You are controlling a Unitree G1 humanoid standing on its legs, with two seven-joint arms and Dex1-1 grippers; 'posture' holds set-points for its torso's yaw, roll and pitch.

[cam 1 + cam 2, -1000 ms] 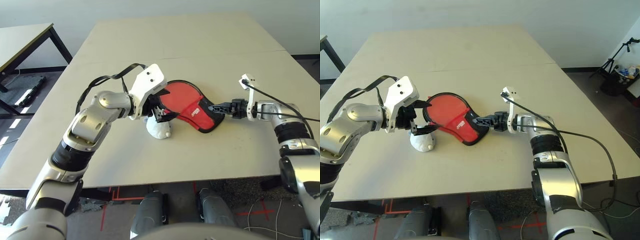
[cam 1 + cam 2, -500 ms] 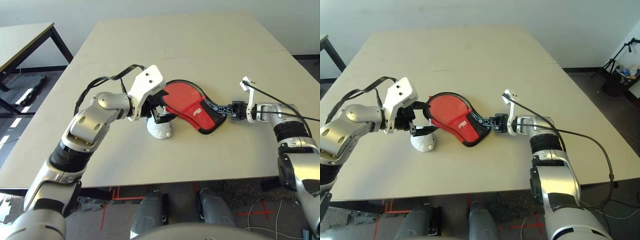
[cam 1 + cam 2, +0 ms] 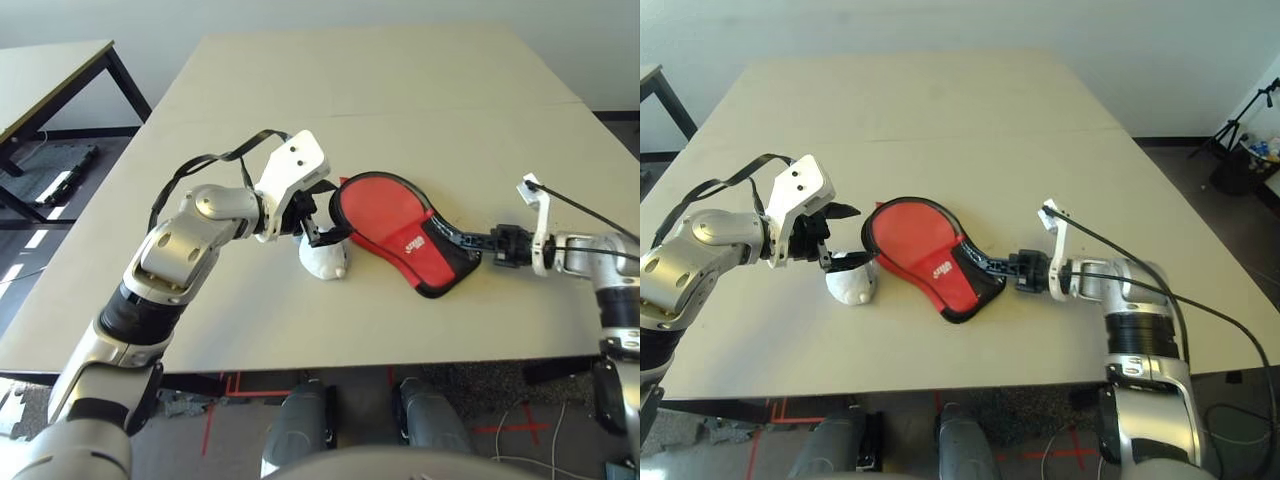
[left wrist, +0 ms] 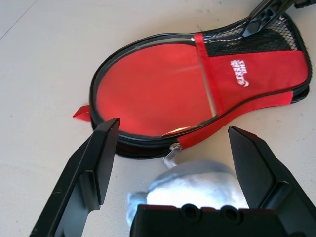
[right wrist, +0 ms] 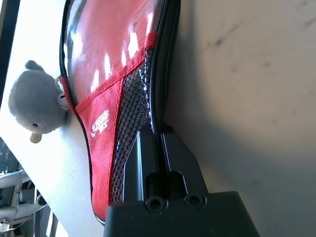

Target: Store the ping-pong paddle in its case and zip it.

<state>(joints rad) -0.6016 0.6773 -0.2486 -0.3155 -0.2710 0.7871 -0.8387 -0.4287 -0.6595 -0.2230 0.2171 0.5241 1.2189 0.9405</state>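
The case (image 3: 400, 228) lies flat on the table (image 3: 400, 90), red face up, with black mesh and a white logo toward its narrow end. My right gripper (image 5: 157, 132) is shut on the black zip edge at that narrow end, seen from above as my right gripper (image 3: 470, 240). My left gripper (image 3: 333, 211) hovers open by the case's round end, just above the small white plush toy (image 3: 325, 260). A silver zip pull (image 4: 170, 153) sits on the case's rim beside that toy. The ping-pong paddle is hidden.
A black cable (image 3: 1200, 300) runs off my right wrist toward the table's right edge. Another table (image 3: 50, 70) stands far left, and a tripod (image 3: 1240, 110) is on the floor at the far right. Bare tabletop stretches behind the case.
My right gripper has shut on the case's narrow end and dragged the case to the right and nearer. The round end slid away from my left gripper, which stayed put and open.
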